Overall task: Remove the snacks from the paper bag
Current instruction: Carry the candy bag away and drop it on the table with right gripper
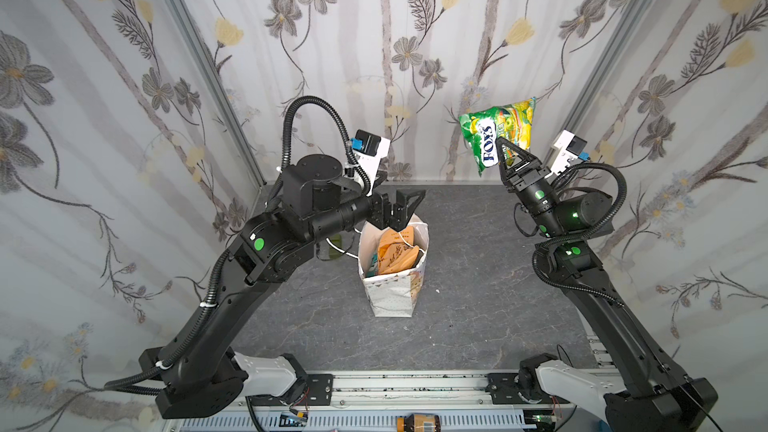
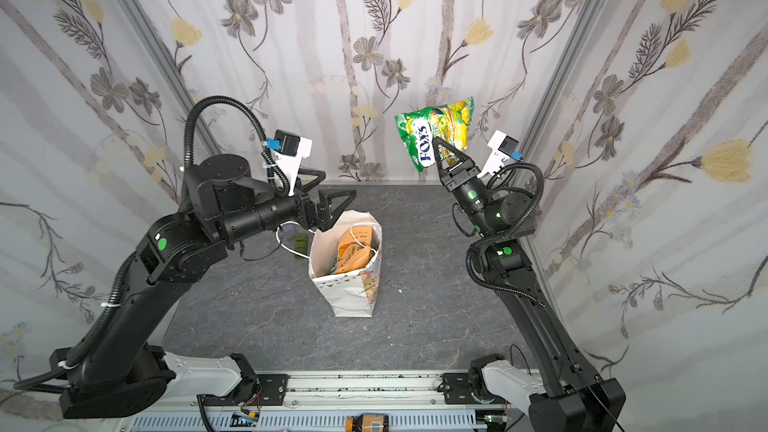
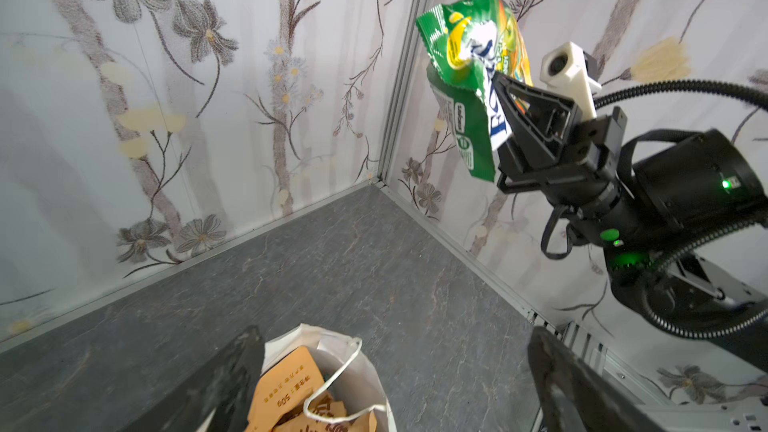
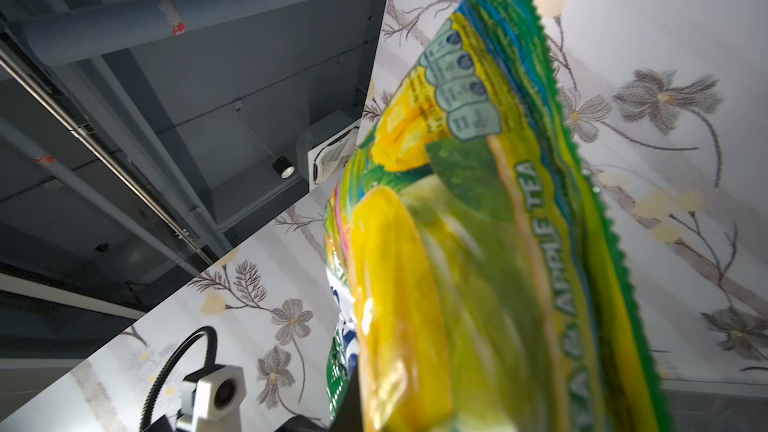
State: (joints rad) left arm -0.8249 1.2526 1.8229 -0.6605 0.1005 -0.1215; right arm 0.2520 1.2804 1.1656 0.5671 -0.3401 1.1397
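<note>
Jaws on the left gripper [image 1: 405, 183] stand spread wide with nothing between them, hovering well above and behind the rim of the white paper bag [image 1: 390, 297]; in the left wrist view its 2 fingers [image 3: 232, 380] flank the bag's mouth. That bag stands upright near the middle of the dark grey table [image 1: 478, 305], bunting print on its front, 1 cord handle [image 3: 332, 376] drooping inside over the tan-orange pouches [image 1: 395, 257] that fill it, a teal packet [image 1: 372, 263] peeking beside them. Further right, the right gripper [image 1: 500, 144] is raised high above the table, jaws clenched on a green and yellow FOX'S packet [image 1: 496, 126] held in the air, well apart from the bag.
</note>
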